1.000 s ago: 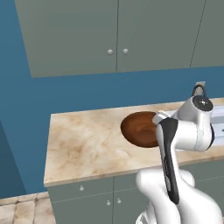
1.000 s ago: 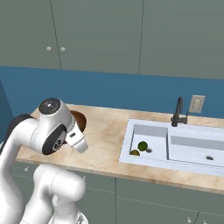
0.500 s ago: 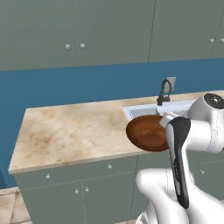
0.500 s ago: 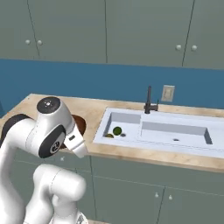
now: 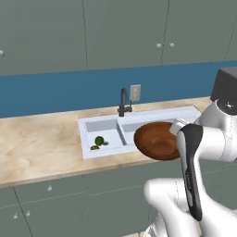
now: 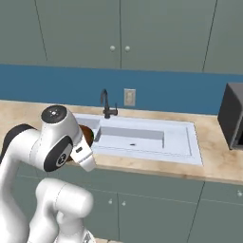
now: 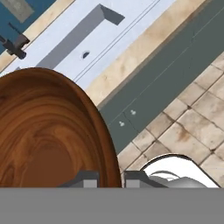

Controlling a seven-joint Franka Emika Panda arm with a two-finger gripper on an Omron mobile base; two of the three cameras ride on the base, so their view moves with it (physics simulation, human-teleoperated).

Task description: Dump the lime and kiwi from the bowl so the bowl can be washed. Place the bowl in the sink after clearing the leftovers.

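Even, flat rendered light in all 3 views, neither dim nor harsh. Shadows are faint: a soft grey shade inside the sink [image 5: 139, 127] basins. The bowl [image 7: 48, 131] carries a mild gloss (no hard glare). Edges look soft and slightly pixelated; straight lines stay straight at the borders.

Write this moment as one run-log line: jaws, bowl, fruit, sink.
jaws: shut on bowl rim | bowl: empty, held over sink front edge | lime, kiwi: in smaller basin | next: drive base closer to sink and to the right

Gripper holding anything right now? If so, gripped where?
Yes: the gripper is shut on the bowl, pinching its rim, one finger inside and one outside. The bowl is empty.
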